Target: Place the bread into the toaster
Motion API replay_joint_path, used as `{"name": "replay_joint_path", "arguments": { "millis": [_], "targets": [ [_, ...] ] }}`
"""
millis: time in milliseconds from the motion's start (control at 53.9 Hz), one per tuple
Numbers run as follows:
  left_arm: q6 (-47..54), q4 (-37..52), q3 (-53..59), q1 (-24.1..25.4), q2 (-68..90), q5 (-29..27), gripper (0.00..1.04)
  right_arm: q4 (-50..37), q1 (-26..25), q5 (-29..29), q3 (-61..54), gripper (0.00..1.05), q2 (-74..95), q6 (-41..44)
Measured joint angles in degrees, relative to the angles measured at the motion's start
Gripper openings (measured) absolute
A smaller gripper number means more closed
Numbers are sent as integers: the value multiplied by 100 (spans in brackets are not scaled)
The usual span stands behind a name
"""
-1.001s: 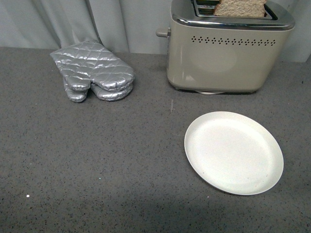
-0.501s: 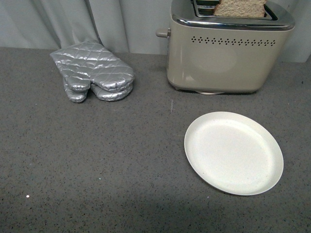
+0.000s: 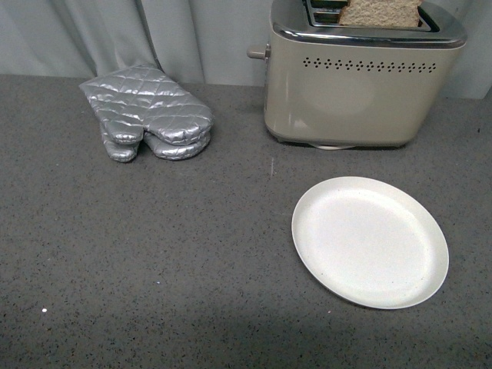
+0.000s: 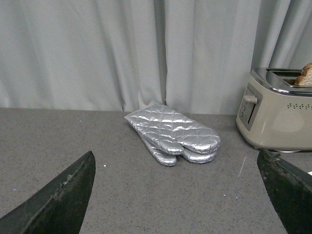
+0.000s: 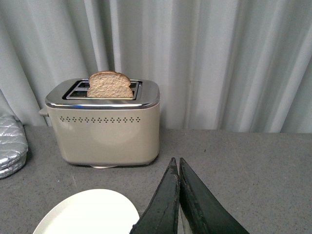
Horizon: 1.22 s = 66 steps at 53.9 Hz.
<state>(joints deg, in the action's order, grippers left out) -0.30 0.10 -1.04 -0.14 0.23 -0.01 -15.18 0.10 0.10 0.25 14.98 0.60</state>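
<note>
The bread (image 3: pixel 380 12) is a tan slice with a dark crust, standing upright in the near slot of the beige toaster (image 3: pixel 354 88) at the back right. In the right wrist view the bread (image 5: pixel 110 85) pokes out of the toaster (image 5: pixel 105 129). The toaster (image 4: pixel 278 114) also shows in the left wrist view. My right gripper (image 5: pixel 176 163) is shut and empty, low over the counter, away from the toaster. My left gripper (image 4: pixel 178 168) is open and empty, its dark fingers (image 4: pixel 63 200) wide apart. Neither arm shows in the front view.
A silver quilted oven mitt (image 3: pixel 147 111) lies at the back left, also in the left wrist view (image 4: pixel 173 132). An empty white plate (image 3: pixel 369 240) sits in front of the toaster, and its edge shows in the right wrist view (image 5: pixel 87 212). A grey curtain (image 3: pixel 154 34) hangs behind the grey counter.
</note>
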Motion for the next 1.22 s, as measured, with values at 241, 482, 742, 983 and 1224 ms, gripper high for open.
{"name": "replay_joint_path", "arguments": {
  "millis": [241, 482, 742, 983, 1224],
  "targets": [
    [0, 0, 0, 0, 0, 0, 98, 354, 0, 0, 0, 0, -354, 0],
    [0, 0, 0, 0, 0, -2, 98, 1434, 0, -7, 4, 0, -1226, 0],
    [0, -2, 0, 0, 0, -2, 98, 1508, 0, -7, 4, 44, -1475, 0],
    [0, -2, 0, 0, 0, -2, 98, 1508, 0, -7, 4, 85, -1475, 0],
    [0, -2, 0, 0, 0, 0, 98, 1508, 0, -4, 4, 95, -1475, -11]
  ]
}}
